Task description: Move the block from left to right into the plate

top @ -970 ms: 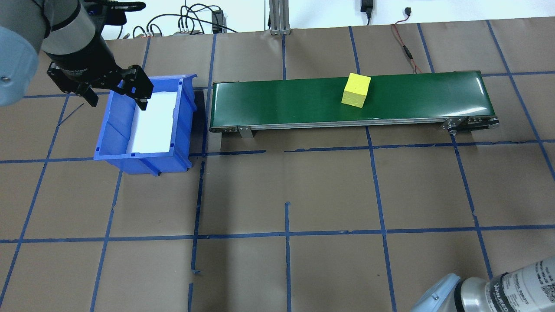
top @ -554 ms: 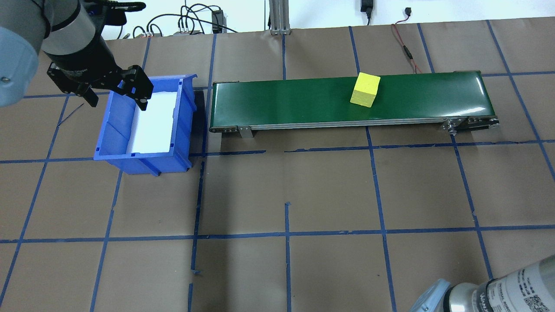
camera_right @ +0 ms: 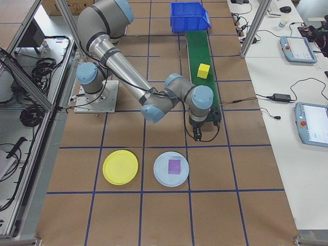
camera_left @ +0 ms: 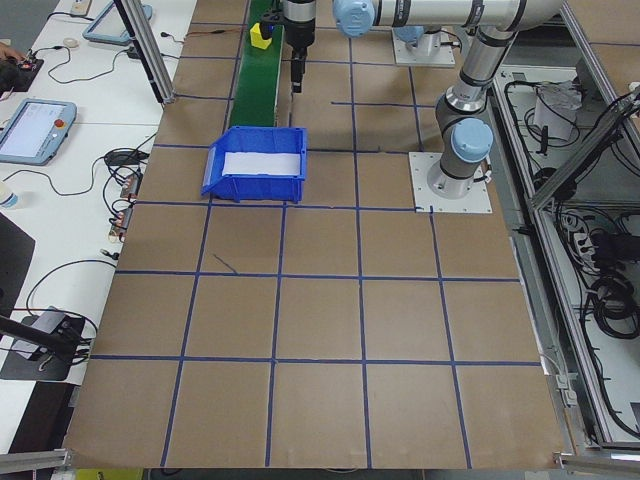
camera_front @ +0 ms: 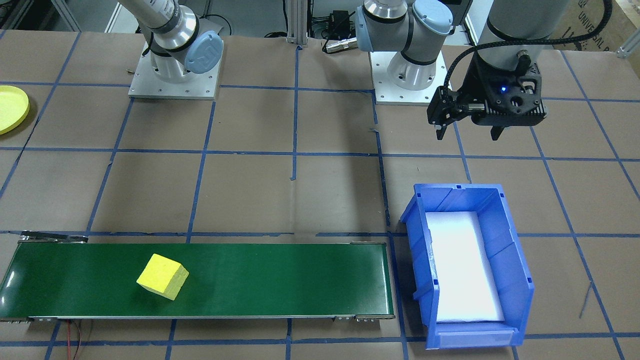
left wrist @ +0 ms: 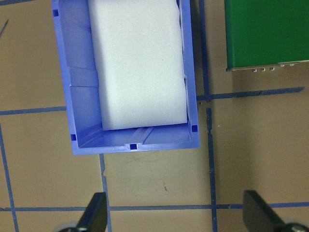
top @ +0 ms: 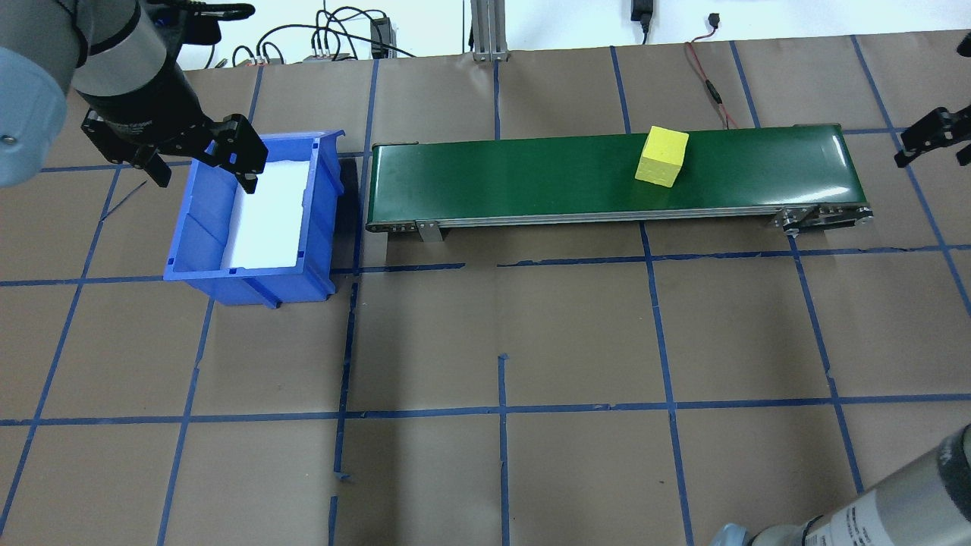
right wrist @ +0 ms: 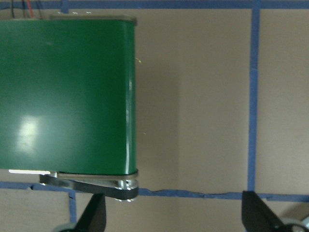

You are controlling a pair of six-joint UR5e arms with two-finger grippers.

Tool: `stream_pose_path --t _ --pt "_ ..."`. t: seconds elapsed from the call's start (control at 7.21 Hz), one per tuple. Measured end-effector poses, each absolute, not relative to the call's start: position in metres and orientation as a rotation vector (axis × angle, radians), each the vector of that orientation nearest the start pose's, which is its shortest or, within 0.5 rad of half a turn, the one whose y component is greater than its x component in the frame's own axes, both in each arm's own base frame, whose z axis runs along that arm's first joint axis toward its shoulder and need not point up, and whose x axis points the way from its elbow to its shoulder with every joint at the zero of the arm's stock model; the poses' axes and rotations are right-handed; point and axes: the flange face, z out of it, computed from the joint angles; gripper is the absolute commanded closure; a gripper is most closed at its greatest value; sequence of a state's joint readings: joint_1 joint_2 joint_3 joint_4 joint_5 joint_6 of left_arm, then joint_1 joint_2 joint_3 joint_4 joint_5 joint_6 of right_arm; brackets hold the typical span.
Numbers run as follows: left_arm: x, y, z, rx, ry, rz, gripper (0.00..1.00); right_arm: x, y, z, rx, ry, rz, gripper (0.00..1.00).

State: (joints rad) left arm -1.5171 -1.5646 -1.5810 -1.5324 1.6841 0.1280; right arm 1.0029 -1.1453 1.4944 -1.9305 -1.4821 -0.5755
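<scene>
One yellow cube on green belt; one round yellow plate; both grippers' jaws apart, empty

Both arms are showing silver-grey tube segments with pale blue round caps at the joints. The left arm is sitting on a square white base plate studded with screws. A ribbed black cable is looping down to its black left end effector, where a small blue light is glowing on the housing. The right arm is gleaming the same silver; its right end effector is black too.
</scene>
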Motion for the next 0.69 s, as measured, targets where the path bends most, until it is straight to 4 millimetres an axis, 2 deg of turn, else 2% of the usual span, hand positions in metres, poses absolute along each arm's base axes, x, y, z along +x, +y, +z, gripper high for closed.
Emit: stream_pose_path --t 0.42,0.69 --pt "-0.096 -0.498 0.49 0.109 3.025 -0.036 0.0 -0.111 -0.651 0.317 0.137 3.045 -0.081 0.01" --pt "-0.096 -0.498 0.49 0.11 3.025 -0.035 0.0 -0.045 -0.661 0.319 0.231 3.022 -0.1 0.01"
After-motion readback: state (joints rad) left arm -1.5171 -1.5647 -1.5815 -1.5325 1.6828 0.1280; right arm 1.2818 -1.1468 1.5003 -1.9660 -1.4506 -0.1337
